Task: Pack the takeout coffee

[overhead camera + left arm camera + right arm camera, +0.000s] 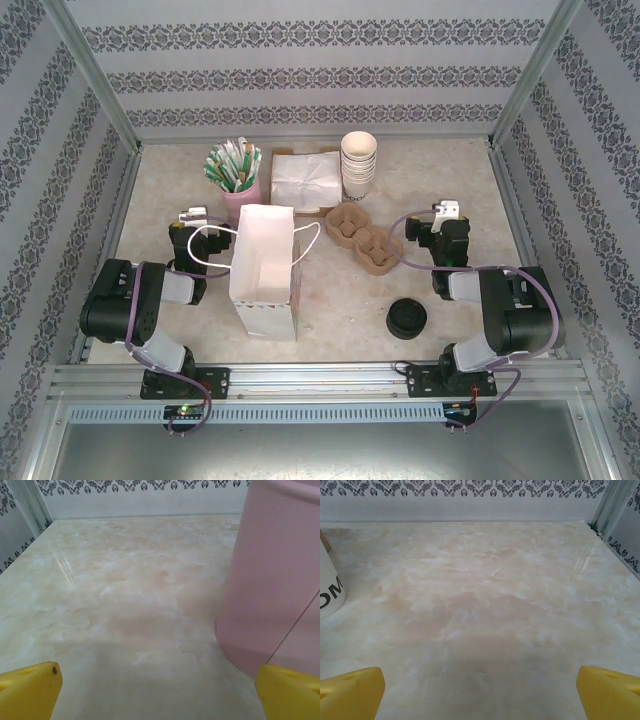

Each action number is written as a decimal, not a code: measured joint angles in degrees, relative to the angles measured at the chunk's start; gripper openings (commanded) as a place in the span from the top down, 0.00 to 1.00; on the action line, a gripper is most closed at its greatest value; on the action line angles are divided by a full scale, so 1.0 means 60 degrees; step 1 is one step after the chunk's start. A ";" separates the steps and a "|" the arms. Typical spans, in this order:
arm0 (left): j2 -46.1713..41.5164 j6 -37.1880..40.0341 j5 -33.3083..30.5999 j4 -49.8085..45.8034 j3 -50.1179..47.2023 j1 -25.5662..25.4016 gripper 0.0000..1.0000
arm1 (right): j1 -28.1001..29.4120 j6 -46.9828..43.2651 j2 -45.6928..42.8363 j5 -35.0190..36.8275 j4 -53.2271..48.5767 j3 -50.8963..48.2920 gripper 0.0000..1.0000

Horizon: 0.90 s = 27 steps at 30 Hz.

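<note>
Here, both arms sit low on the marble-look table (pixel 340 310). The left gripper (pixel 159 692) has its jaws spread wide just beside a pink cup (pixel 275 580) of green-and-white packets (pixel 230 165), and the right gripper (pixel 480 692) is equally wide over bare tabletop. A white paper bag (pixel 262 262) stands open between the arms, nearer the left, next to a brown cup carrier (pixel 360 240). At the back stand napkins (pixel 305 178) and a stack of cream cups (pixel 358 165). A round black lid (pixel 407 320) sits near the right arm's base; whether the coffee cup stands beneath it cannot be told from above.
</note>
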 measured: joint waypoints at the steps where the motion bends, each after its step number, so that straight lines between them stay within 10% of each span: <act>1: 0.0000 0.0000 0.0007 0.0000 0.0000 -0.0004 0.00 | 0.0000 0.0000 0.0000 0.0004 -0.0004 0.0004 0.02; 27: 0.0000 0.0004 0.0259 -0.0040 0.0000 0.0000 0.00 | 0.0000 -0.0004 0.0000 0.0004 0.0000 0.0004 0.02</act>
